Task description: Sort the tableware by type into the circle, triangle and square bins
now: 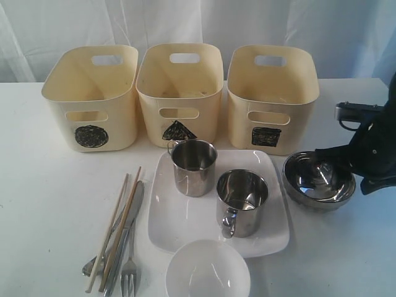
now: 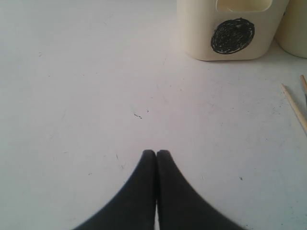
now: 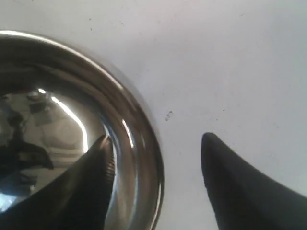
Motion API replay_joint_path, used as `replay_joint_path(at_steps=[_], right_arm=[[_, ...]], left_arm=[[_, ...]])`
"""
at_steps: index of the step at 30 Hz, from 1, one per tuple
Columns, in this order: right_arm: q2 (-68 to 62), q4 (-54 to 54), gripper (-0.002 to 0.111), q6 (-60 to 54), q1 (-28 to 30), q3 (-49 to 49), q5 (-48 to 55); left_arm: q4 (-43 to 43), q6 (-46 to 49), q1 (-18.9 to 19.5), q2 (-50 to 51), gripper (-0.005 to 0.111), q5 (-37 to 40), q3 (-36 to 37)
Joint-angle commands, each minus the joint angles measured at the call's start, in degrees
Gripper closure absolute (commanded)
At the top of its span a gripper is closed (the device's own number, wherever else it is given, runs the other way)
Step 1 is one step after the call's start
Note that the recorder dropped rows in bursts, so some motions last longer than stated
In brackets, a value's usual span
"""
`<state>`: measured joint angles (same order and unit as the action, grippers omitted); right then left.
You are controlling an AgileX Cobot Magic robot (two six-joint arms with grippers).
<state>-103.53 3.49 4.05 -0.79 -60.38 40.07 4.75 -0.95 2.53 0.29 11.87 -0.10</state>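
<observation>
- Three cream tubs stand in a row at the back of the table (image 1: 49, 204): circle bin (image 1: 91, 99) on the left, triangle bin (image 1: 179, 93) in the middle, square bin (image 1: 272, 99) on the right. All are upright, with their black marks facing the exterior camera
- Two steel mugs stand upright on the white square plate (image 1: 185, 232). The rear mug (image 1: 193, 167) is at the plate's back left corner, just in front of the triangle bin. The front mug (image 1: 241, 201) is right of centre, handle toward the front
- White bowl (image 1: 207, 275): upright, just beside the plate's front edge, partly cut off by the frame
- Cutlery lies in a loose bundle left of the plate: chopsticks (image 1: 117, 229) lie slantwise over the knife (image 1: 129, 235), with the fork (image 1: 130, 271) and spoon (image 1: 91, 266) at the near end
- Steel bowl (image 1: 318, 180): upright on the table, right of the plate and in front of the square bin
- Right gripper (image 3: 157, 138): jaws spread wide astride the steel bowl's rim, one finger inside and the other outside over the table. Nothing is clamped (whether either finger touches the metal cannot be told)
- Left gripper (image 2: 156, 153): fingers pressed together with nothing between them, over bare table, with the circle bin ahead of it
</observation>
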Motion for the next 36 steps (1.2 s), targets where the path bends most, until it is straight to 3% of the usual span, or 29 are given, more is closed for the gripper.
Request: replay_joint_path(at_steps=[1, 8, 19, 33, 36], right_arm=[[-1.2, -0.3, 0.068, 0.1, 0.3, -0.1, -0.3], [-1.2, -0.3, 0.107, 0.1, 0.3, -0.1, -0.4], [0.9, -0.3, 0.108, 0.1, 0.3, -0.1, 1.5], [12.3, -0.3, 0.108, -0.4, 0.3, -0.1, 0.6], [14.0, -0.3, 0.108, -1.0, 0.3, -0.1, 0.6]], left_arm=[[0.1, -0.3, 0.2, -0.3, 0.107, -0.2, 0.1], [0.1, -0.3, 0.2, -0.3, 0.107, -0.2, 0.1], [0.1, -0.3, 0.2, -0.3, 0.107, -0.2, 0.1], [0.1, -0.3, 0.2, -0.3, 0.107, -0.2, 0.1], [-1.3, -0.2, 0.2, -0.3, 0.107, -4.7, 0.1]])
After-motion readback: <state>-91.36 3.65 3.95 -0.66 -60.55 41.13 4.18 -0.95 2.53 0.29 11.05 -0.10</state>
